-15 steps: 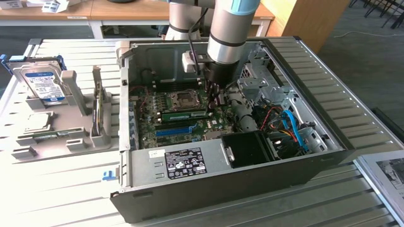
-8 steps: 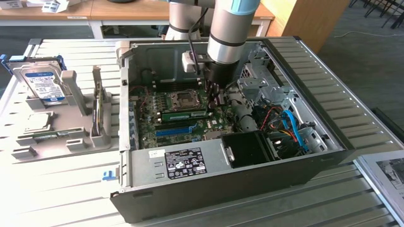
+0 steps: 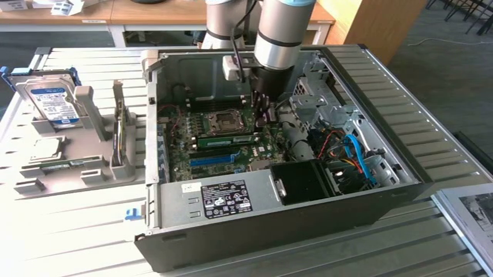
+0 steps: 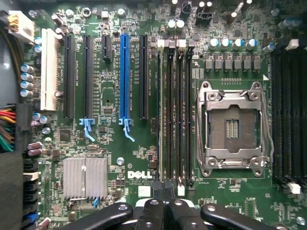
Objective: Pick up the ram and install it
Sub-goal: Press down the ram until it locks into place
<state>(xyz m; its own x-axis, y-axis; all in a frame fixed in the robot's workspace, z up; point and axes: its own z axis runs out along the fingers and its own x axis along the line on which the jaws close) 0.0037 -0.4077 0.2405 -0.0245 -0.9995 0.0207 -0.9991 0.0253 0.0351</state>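
Note:
A ram (image 3: 227, 139) lies along a memory slot on the motherboard, between the blue slot (image 3: 212, 158) and the empty CPU socket (image 3: 224, 121). In the wrist view this ram (image 4: 161, 110) shows edge-on in the memory slot nearest the blue slot (image 4: 124, 72). My gripper (image 3: 266, 115) hangs inside the open case just past the ram's far end. Its black fingers (image 4: 154, 211) are pressed together, so the gripper (image 4: 165, 189) is shut, and nothing shows between them. The tips hover over the end of the memory slots.
The open computer case (image 3: 385, 196) holds a power supply (image 3: 223, 196), a black fan duct (image 3: 308, 179) and blue cables (image 3: 358, 156). At the exterior view's left a grey holder (image 3: 46, 187) carries a hard drive (image 3: 50, 104), a CPU chip (image 3: 46, 149) and a thin upright board (image 3: 119, 133).

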